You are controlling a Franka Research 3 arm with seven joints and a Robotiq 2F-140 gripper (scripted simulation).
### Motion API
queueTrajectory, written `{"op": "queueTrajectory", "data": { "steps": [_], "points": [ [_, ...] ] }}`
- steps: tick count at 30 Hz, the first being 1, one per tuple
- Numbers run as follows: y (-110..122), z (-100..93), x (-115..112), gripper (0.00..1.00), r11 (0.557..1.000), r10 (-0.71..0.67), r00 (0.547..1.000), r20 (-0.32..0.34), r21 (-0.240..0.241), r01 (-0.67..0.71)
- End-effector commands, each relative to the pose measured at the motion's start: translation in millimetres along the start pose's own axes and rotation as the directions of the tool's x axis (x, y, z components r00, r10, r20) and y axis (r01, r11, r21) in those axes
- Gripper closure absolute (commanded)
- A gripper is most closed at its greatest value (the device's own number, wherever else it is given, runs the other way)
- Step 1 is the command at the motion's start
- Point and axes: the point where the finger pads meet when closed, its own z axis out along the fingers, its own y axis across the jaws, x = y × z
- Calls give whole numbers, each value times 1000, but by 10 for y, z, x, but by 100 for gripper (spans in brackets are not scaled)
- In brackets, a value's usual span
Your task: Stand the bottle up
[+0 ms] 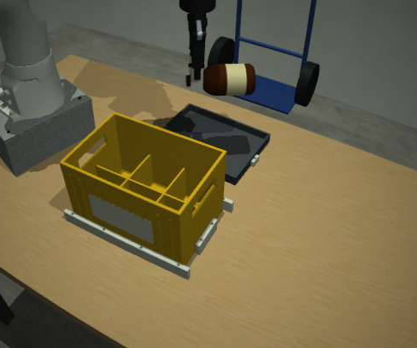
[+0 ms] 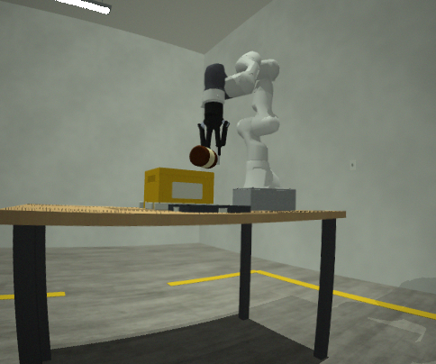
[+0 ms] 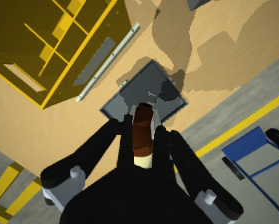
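The bottle (image 1: pixel 230 79) hangs in the air above the dark tray (image 1: pixel 258 146), lying on its side — we see our gripper (image 1: pixel 193 77) clenched on its neck end. The yellow crate (image 1: pixel 149 189) stands just beside the tray on the wooden table (image 1: pixel 321 241).
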Motion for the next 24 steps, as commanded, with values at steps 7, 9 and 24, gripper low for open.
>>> {"op": "queueTrajectory", "data": {
  "steps": [7, 9, 24],
  "points": [
    [-11, -22, -24, 100, 993, -120, 993, 7, 1, 120],
    [-11, -22, -24, 100, 993, -121, 993, 7, 1, 121],
    [-11, -22, -24, 100, 993, -121, 993, 7, 1, 121]
  ]
}}
